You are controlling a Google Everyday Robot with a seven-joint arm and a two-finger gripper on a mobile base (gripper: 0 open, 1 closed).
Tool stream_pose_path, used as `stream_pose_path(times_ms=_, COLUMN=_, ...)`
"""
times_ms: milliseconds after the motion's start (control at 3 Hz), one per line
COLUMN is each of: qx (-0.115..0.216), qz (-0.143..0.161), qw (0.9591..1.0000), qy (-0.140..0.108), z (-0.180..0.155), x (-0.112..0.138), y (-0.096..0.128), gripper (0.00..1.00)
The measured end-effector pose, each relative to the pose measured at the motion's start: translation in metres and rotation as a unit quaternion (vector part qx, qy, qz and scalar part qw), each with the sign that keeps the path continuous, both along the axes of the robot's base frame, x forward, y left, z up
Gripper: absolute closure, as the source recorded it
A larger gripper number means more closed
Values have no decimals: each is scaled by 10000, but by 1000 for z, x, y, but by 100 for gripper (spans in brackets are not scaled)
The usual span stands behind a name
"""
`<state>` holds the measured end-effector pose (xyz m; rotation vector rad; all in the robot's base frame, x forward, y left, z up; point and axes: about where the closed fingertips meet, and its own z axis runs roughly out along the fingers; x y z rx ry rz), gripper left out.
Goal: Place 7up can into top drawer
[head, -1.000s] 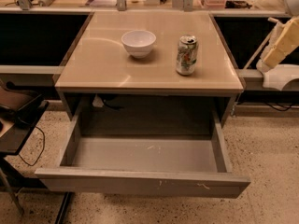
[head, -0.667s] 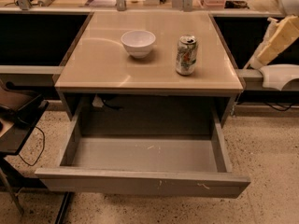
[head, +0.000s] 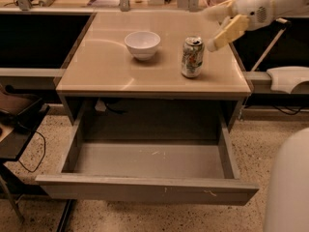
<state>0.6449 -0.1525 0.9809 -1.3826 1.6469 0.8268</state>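
Cream-coloured gripper (head: 207, 31) had swung in from the right, jaws spread and empty, just beside the can (head: 192, 57). Grasping looked imminent; the drawer (head: 145, 190) stood open below.

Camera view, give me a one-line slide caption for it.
Open gripper hovers beside the 7up can on the tan tabletop, white bowl nearby, top drawer pulled out below.

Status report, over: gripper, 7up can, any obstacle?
Gripper just right of 7up can, jaws open, not gripping. Can upright on tabletop. Top drawer open. White bowl left, not blocking.
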Motion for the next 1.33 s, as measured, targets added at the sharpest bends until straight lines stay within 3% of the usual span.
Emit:
stream_pose_path(times_ms=333, qx=531, qz=21, qw=9985, qy=108, z=-10, x=20, y=0, gripper=0)
stream_pose_path(times_ms=667, qx=345, qz=-85, qw=9992, qy=175, z=-16, x=21, y=-1, gripper=0)
stream_pose_path(times_ms=1000, qx=257, qz=-226, qw=9993, qy=173, z=-49, x=44, y=-5, gripper=0)
stream_pose_path(times_ms=1333, qx=430, qz=-447, qw=9980, qy=93, z=-77, x=77, y=-7, gripper=0)
